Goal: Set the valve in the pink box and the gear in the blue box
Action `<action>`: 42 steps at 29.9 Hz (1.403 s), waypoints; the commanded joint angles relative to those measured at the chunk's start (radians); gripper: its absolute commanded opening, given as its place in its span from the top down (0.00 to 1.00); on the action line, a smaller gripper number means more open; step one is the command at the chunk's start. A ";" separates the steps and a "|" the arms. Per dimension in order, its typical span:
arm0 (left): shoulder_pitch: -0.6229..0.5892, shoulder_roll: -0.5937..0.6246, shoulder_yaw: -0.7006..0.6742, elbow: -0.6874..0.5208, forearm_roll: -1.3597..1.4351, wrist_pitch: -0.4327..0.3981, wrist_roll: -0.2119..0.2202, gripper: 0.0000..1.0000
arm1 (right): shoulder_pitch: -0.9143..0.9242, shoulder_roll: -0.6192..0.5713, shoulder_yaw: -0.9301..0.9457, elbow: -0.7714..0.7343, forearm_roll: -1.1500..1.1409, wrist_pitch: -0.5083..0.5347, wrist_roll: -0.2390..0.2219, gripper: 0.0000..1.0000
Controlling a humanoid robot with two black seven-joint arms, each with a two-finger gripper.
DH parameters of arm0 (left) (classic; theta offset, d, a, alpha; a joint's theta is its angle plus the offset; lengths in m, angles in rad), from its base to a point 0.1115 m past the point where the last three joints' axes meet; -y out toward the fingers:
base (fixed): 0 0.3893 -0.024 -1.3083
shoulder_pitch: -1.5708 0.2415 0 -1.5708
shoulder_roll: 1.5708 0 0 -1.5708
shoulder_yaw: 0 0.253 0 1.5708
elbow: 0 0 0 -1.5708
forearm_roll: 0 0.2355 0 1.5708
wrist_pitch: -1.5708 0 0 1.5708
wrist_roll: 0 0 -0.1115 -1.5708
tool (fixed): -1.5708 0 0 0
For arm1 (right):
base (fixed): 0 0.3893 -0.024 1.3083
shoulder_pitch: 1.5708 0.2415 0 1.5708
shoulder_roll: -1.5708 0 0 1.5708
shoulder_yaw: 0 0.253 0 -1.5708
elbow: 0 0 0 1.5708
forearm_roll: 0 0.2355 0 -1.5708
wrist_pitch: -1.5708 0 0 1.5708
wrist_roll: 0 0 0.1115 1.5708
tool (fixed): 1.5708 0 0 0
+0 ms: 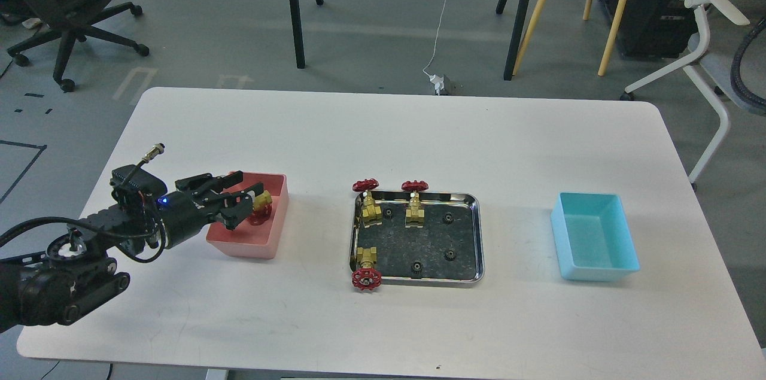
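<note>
My left gripper (242, 195) reaches in from the left over the pink box (246, 246), with its fingers spread open. One valve (261, 207) lies inside the pink box just past the fingertips, its red handwheel down and free of the fingers. Three more valves (370, 206) (414, 203) (365, 270) lie in the steel tray (479, 236), their handwheels over its rim. Several black gears lie on the tray floor. The blue box (595, 236) stands empty at the right. My right gripper is partly in view at the top right.
The white table (395, 134) ends close behind the pink box on the left and near the blue box on the right. Chairs, tripod legs and cables stand on the floor beyond the far edge.
</note>
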 commanded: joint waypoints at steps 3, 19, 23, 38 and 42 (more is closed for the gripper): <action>-0.006 0.006 -0.010 -0.016 -0.044 0.019 0.000 0.15 | 0.001 -0.001 0.000 0.000 0.000 -0.001 0.000 0.01; -0.339 0.152 -0.485 -0.010 -0.753 -0.587 0.126 0.01 | 0.000 0.003 -0.167 0.156 -0.083 0.042 0.044 0.01; -0.477 0.193 -0.487 0.047 -0.982 -0.731 0.208 0.01 | -0.005 0.003 -0.259 0.288 -0.202 0.042 0.047 0.01; -0.707 0.183 -0.475 0.134 -1.019 -0.817 0.214 0.01 | -0.055 0.005 -0.478 0.747 -0.851 0.042 0.075 0.01; -0.730 0.181 -0.475 0.142 -1.019 -0.816 0.216 0.01 | -0.052 0.047 -0.552 0.754 -0.934 0.042 0.104 0.01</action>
